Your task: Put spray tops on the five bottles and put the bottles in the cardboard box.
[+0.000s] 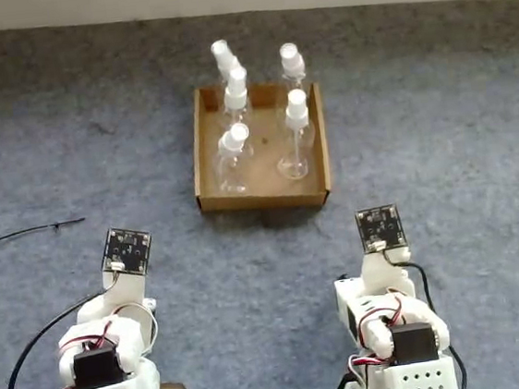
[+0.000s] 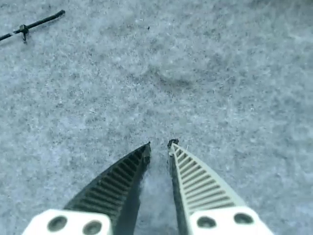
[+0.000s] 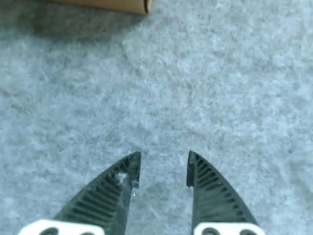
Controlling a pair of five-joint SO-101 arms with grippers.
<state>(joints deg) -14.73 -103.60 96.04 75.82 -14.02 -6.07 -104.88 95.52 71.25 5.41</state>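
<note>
Left gripper barely parted, right gripper wider, both empty, high view: bottles in cardboard box

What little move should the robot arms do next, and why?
Probably none; the arms can just rest where they are. All five bottles seem to stand inside the cardboard box, each with a white spray top on. The left gripper and right gripper hang over bare carpet, fingers a little apart, holding nothing. The far bottles' bases are hard to see, so I'm not fully sure.

bottles: five, clear, upright, spray tops on | cardboard box: holds all five
</note>
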